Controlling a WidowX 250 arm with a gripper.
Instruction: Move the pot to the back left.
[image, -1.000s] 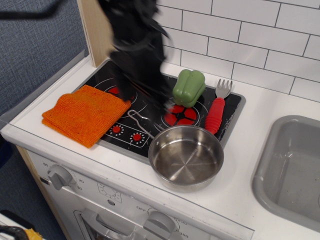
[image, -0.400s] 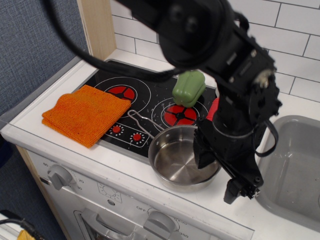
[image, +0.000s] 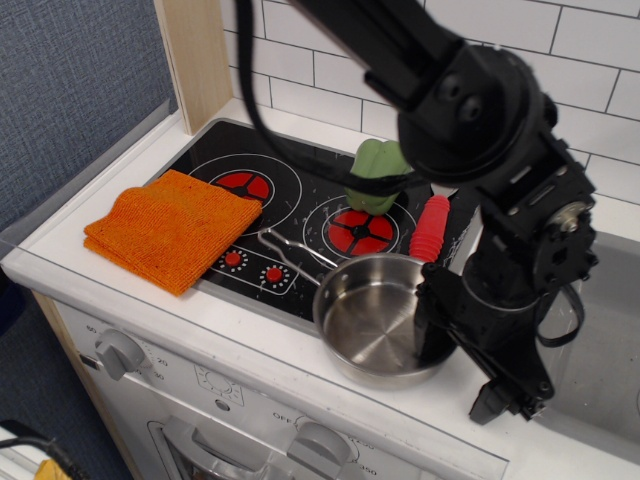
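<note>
So my arm's reaching in from the top, bulky black thing, and my gripper (image: 440, 335) is down at the right side of the pot (image: 375, 318). One finger (image: 432, 325) sits right at the pot's right rim, dipping inside the wall by the look of it; the other hangs lower right over the white surface (image: 250, 340). Honestly I can't tell if my jaws are spread or pinching the rim, the black housing blocks too much.

The pot's at the front, half on the stove's (image: 300, 200) front right corner and half on the surface. It's empty and upright, and its wire handle (image: 290, 250) points back-left across the glass toward the knob markings.

Other stuff: orange cloth (image: 170, 228) folded on the stove's front left, hanging onto the surface a bit. Green pepper (image: 375, 172) behind the right burner, partly behind my arm. Red-handled utensil (image: 432, 228) just beside that burner on the right. Grey sink (image: 600, 380) further right, partly hidden by me.
</note>
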